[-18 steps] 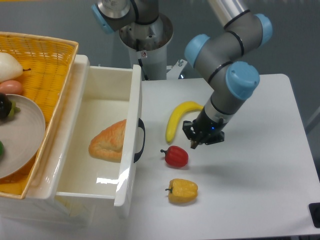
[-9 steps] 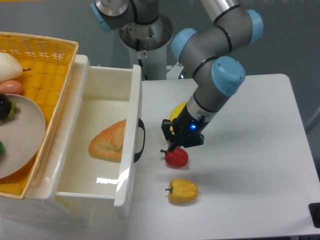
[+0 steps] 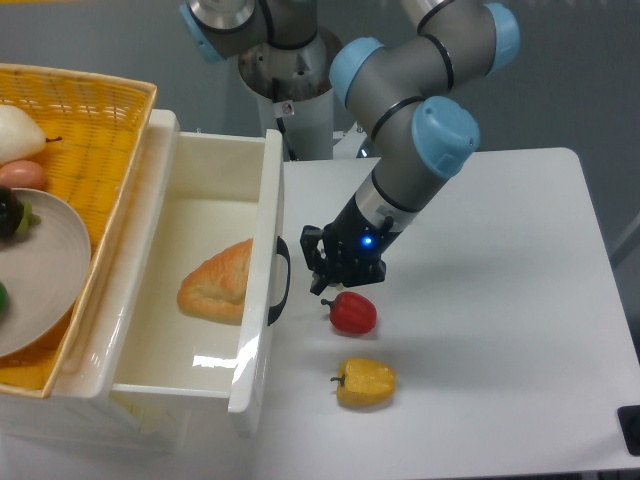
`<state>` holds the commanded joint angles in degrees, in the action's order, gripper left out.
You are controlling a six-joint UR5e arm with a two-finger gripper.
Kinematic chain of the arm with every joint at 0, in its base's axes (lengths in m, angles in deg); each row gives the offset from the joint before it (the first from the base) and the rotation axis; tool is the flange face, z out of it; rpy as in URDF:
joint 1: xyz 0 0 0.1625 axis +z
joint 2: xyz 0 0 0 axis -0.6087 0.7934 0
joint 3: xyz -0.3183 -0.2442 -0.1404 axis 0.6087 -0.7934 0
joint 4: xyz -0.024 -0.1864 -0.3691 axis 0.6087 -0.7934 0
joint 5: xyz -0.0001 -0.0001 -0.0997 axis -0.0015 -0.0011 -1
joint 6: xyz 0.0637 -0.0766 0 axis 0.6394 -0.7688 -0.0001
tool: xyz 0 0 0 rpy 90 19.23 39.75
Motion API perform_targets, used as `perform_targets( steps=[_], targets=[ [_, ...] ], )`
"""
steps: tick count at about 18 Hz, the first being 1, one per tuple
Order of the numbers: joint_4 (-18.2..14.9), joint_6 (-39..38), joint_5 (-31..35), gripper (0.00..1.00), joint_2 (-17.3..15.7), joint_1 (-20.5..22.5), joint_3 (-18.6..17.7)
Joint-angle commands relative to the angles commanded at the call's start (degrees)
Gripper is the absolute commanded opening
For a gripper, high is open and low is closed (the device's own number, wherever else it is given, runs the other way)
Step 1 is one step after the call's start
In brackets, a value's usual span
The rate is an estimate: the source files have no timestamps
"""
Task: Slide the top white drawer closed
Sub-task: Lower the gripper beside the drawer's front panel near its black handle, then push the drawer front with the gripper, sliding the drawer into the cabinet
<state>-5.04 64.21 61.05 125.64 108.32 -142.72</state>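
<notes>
Ideally the pincer (image 3: 322, 272), its finger spacing impossible to tell and hanging just right of the top white drawer (image 3: 200, 280), which stands pulled far out, should press the flat front panel squarely beside the black handle (image 3: 281, 280), clear of the red pepper (image 3: 352, 312).

The arm (image 3: 405, 150) hides the gripper's (image 3: 318, 280) finger gap. The basket (image 3: 90, 110) and plate (image 3: 45, 265) run off the nine o'clock edge.

a robotics lab: a grey-and-blue industrial arm (image 3: 420, 120) bolted on a pedestal (image 3: 295, 85) behind a plain white table (image 3: 500, 300), toy-like peppers (image 3: 352, 312) laid out, bare grey wall behind.
</notes>
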Motion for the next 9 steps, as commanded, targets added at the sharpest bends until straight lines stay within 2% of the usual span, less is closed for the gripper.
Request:
perform_targets(
  steps=[9],
  targets=[
    [-0.4, -0.5, 0.0, 0.06, -0.1, -1.6, 0.0]
  ],
)
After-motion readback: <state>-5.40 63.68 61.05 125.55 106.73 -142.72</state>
